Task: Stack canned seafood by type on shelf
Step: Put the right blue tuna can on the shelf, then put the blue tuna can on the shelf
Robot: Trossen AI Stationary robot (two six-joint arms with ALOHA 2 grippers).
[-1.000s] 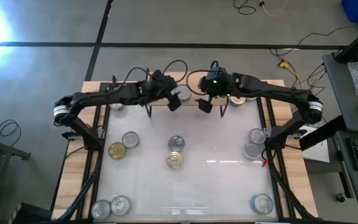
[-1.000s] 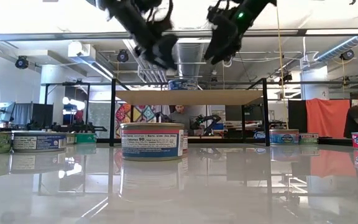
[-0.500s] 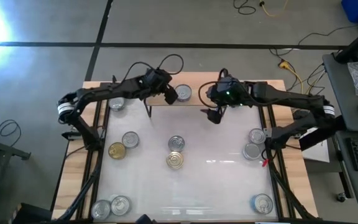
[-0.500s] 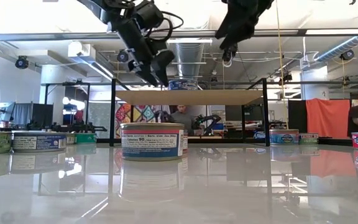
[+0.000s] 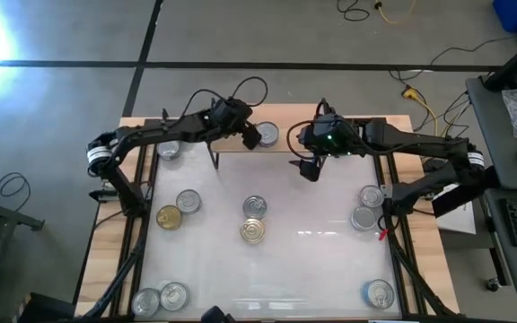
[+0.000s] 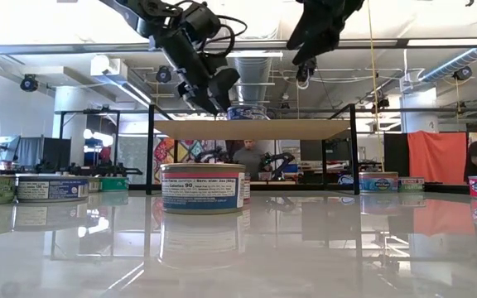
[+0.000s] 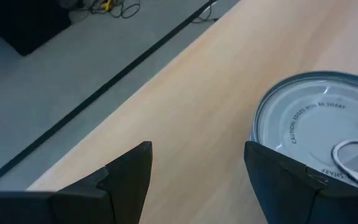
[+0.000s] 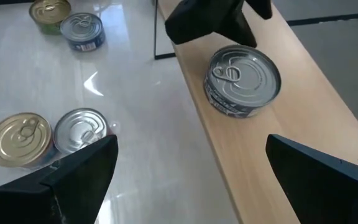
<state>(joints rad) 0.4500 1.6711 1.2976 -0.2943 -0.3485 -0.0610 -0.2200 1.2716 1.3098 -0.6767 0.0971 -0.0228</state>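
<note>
- Dark fingers of the left gripper (image 5: pixel 251 137) stand apart with nothing between them, hovering at the upper centre of the high view, just beside a silver-topped tin (image 5: pixel 265 135) that sits alone on the shelf (image 5: pixel 281 142).
- From the left wrist view, that tin (image 7: pixel 319 134) lies off to one side of the left gripper (image 7: pixel 197 171), past one finger rather than inside the gap; bare light wood shows between the fingers.
- The right gripper (image 5: pixel 308 166) hangs spread wide and empty right of centre, over the white tabletop (image 5: pixel 330 260) just in front of the shelf edge, farther from the shelf tin than the left one.
- A round tin has no long axis, so approach angle matters little.
- My judgement: the shelf tin looks placed and released, and the next pick is among the loose ones.
- Nearest candidates are the silver tin (image 5: pixel 255 207) and gold-topped tin (image 5: pixel 253 231) at frame centre, roughly midway between both arms.
- Others lie at the left (image 5: pixel 188 202), the right (image 5: pixel 372 196) and the lower corners.
</note>
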